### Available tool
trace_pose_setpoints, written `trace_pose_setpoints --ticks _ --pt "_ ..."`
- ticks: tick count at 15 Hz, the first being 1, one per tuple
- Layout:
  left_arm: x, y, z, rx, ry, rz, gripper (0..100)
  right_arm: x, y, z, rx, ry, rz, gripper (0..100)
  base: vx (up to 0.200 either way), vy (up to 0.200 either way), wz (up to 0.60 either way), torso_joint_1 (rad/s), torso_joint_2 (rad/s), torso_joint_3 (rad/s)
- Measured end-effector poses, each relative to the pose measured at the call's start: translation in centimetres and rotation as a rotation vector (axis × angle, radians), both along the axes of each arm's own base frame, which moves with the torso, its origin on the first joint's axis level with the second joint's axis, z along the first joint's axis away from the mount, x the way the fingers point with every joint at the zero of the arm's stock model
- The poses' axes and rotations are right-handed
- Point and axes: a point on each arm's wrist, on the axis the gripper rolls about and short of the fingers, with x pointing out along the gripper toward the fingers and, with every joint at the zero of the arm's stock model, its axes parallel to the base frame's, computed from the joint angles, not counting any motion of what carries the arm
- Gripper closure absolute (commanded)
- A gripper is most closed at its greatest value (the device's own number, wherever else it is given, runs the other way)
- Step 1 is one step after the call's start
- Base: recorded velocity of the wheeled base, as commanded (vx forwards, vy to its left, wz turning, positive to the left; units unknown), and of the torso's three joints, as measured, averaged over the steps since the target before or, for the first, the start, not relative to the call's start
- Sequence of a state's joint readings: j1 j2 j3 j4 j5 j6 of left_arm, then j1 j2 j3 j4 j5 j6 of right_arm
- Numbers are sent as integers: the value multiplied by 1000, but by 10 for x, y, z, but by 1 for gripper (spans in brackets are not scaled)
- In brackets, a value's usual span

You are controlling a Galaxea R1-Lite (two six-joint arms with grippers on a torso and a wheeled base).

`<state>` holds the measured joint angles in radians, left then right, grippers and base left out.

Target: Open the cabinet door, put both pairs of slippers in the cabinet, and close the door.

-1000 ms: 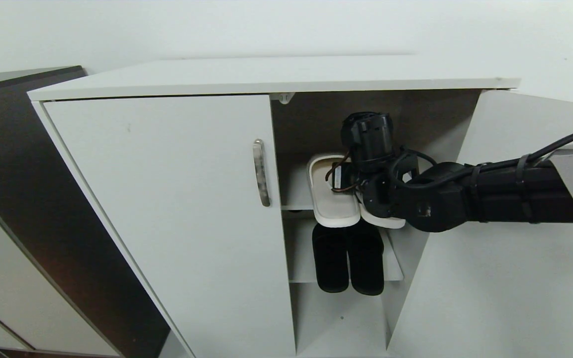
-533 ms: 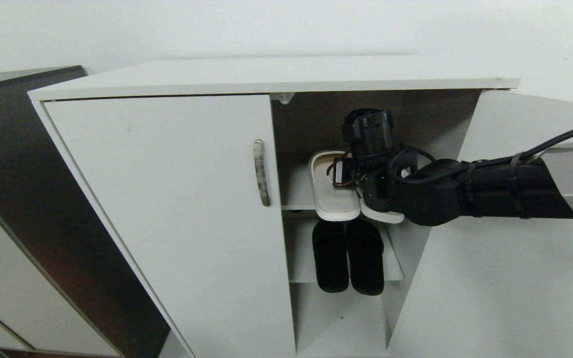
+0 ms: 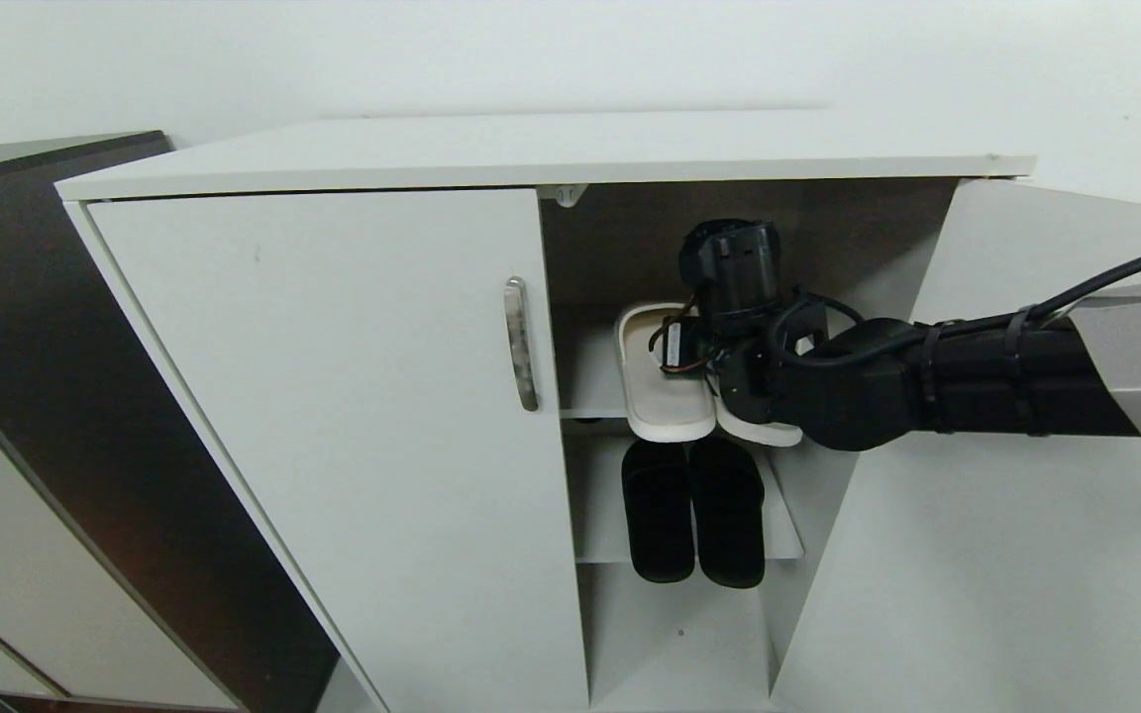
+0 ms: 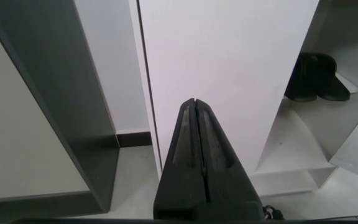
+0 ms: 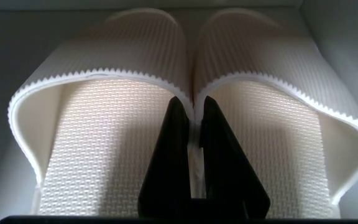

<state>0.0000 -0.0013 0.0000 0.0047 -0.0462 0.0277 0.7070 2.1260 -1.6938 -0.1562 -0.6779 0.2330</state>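
Right wrist view: black fingers (image 5: 174, 155) pinch waffle-textured, scallop-edged white slippers (image 5: 98, 140).

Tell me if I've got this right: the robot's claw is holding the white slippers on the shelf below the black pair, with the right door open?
Not quite. The right claw does hold the white slippers, and the right door is open. But the head view shows them on the shelf above the black slippers, not below.
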Motion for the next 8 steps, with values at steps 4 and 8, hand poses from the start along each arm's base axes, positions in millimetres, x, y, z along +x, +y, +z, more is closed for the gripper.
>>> trace_pose_setpoints --ticks 4,8 --pt "0 0 0 0 0 0 100 0 0 -2 -11 12 0 0 0 0 0 0 0 0" --pt "0 0 0 0 0 0 100 -5 -1 -2 -17 20 4 0 0 0 0 0 0 0"
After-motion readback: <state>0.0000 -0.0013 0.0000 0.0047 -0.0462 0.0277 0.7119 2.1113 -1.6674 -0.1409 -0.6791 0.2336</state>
